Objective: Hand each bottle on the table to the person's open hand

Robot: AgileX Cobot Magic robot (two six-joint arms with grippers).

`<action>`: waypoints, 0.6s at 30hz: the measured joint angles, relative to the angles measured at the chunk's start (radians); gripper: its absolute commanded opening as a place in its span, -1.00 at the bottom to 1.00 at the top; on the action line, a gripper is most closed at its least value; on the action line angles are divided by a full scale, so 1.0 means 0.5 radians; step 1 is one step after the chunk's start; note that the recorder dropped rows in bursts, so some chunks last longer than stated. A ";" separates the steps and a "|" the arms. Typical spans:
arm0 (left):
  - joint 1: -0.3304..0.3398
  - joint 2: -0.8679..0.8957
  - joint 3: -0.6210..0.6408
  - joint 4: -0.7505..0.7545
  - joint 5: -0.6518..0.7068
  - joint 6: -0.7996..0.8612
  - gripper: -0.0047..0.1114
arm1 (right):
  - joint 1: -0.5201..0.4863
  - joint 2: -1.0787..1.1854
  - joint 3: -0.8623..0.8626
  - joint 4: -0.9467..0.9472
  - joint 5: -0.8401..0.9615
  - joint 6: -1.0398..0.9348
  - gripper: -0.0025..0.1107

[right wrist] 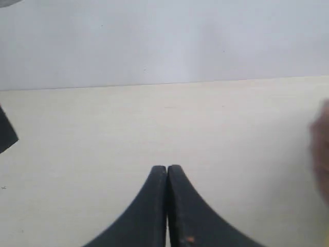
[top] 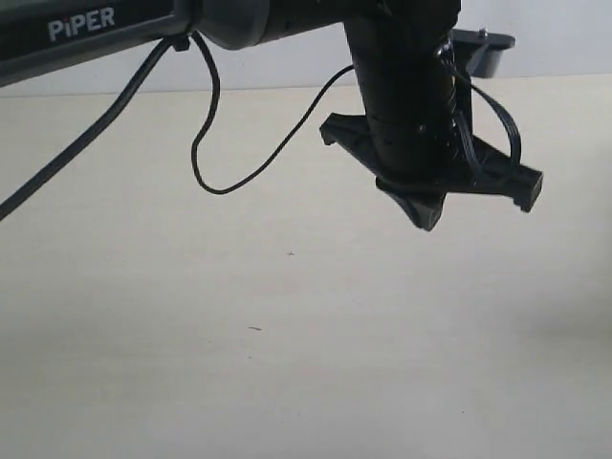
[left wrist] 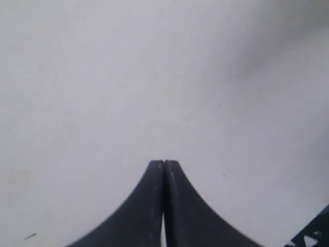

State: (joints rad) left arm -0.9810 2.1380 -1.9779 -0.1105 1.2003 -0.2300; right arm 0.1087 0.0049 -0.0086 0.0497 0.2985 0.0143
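No bottle shows in any view. The pale cream table (top: 287, 363) fills the exterior view, with a few tiny dark specks on it. A black arm marked PiPER reaches in from the upper left, and its gripper (top: 422, 216) hangs pointing down above the table right of centre; I take it for my left one. In the left wrist view my left gripper (left wrist: 164, 162) is shut on nothing over the bare table (left wrist: 154, 77). My right gripper (right wrist: 167, 167) is shut and holds nothing, well above the table (right wrist: 154, 123), and does not show in the exterior view.
A blurred skin-coloured shape (right wrist: 321, 149), perhaps the person's hand, sits at the edge of the right wrist view. A dark part (right wrist: 6, 135) shows at the opposite edge. A loose black cable (top: 206, 143) hangs from the arm. A pale wall (right wrist: 164, 41) rises behind the table.
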 measured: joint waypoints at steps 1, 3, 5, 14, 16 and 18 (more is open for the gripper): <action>-0.020 -0.033 0.060 0.000 -0.018 0.023 -0.92 | 0.000 0.000 0.000 0.000 0.000 0.000 -0.96; -0.053 -0.142 0.233 0.000 -0.102 0.066 -0.92 | 0.000 0.000 0.000 0.000 0.000 0.000 -0.96; -0.074 -0.280 0.426 -0.041 -0.217 0.114 -0.92 | 0.000 0.000 0.000 0.000 0.000 0.000 -0.96; -0.073 -1.056 1.259 -0.393 -0.700 0.481 -0.92 | 0.000 0.000 0.000 0.000 0.000 0.000 -0.96; -0.073 -1.238 1.387 -0.498 -0.780 0.577 -0.92 | 0.000 0.000 0.000 0.000 0.000 0.000 -0.96; -0.073 -1.390 1.506 -0.551 -0.856 0.623 -0.92 | 0.000 0.000 0.000 0.000 0.000 0.000 -0.96</action>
State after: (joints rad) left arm -1.0174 1.4432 -1.2247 -0.3860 0.7722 0.0817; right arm 0.1087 0.0049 -0.0086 0.0497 0.2985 0.0143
